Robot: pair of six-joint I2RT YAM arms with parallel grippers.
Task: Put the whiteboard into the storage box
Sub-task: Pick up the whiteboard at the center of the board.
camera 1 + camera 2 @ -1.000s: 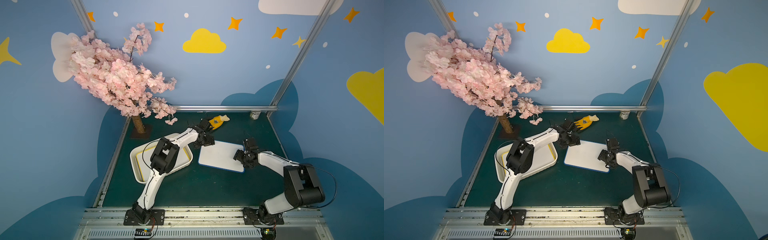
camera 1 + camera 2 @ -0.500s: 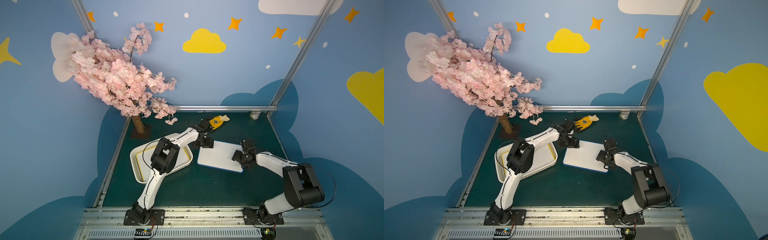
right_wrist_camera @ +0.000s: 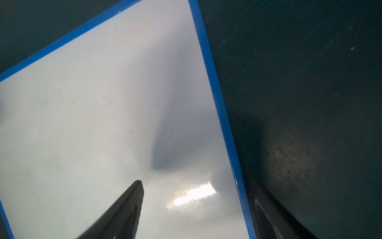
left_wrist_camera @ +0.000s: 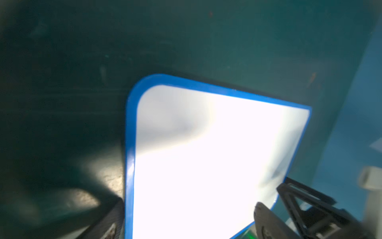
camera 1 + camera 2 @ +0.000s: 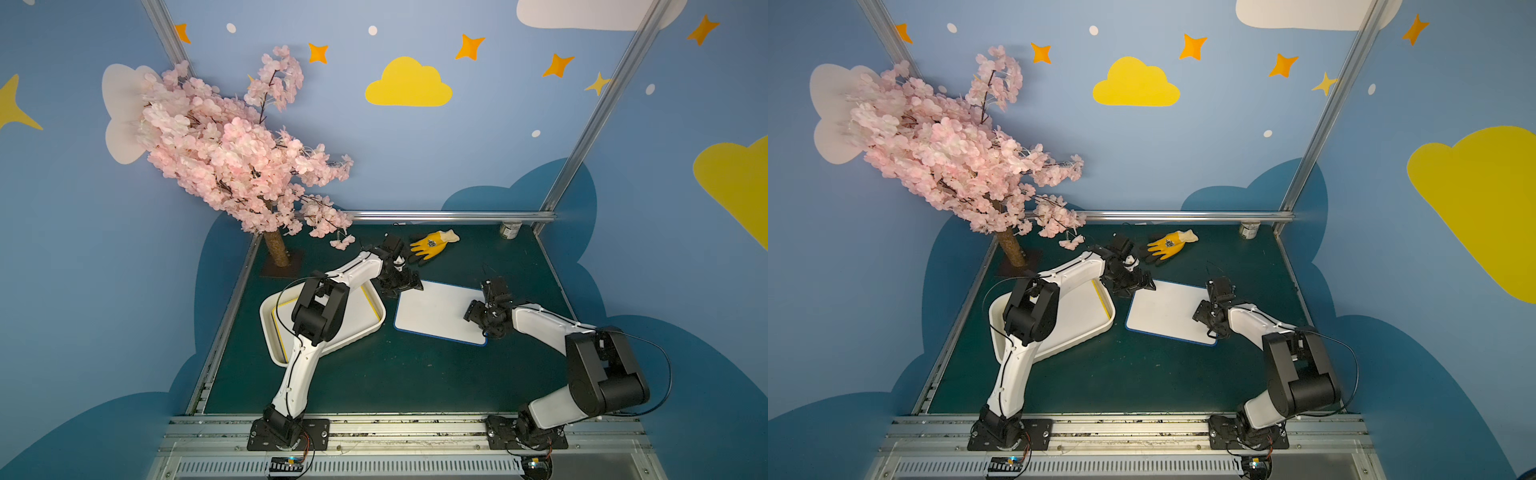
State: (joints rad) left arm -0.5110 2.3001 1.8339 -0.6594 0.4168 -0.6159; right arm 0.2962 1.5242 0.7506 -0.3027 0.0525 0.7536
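A whiteboard (image 5: 434, 311) (image 5: 1165, 311) with a blue rim lies flat on the green mat. To its left stands the white storage box (image 5: 353, 340) (image 5: 1075, 343), partly under my left arm. My left gripper (image 5: 405, 284) (image 5: 1138, 284) (image 4: 190, 223) is open, its jaws wide astride the whiteboard's (image 4: 196, 165) far left corner. My right gripper (image 5: 478, 316) (image 5: 1204, 316) (image 3: 196, 186) is open at the board's right side. One of its fingers (image 3: 132, 198) is over the white face (image 3: 93, 124); the other sits just outside the blue rim.
A yellow-rimmed board (image 5: 368, 297) lies inside the box. A pink blossom tree (image 5: 232, 158) on a trunk (image 5: 276, 249) fills the back left. A yellow glove (image 5: 432, 243) and a small tin (image 5: 510, 229) sit by the back rail.
My right gripper has moved left over the board's right side, and the whiteboard has slid slightly toward the box. The left gripper has drawn back a little to the left at the far left corner.
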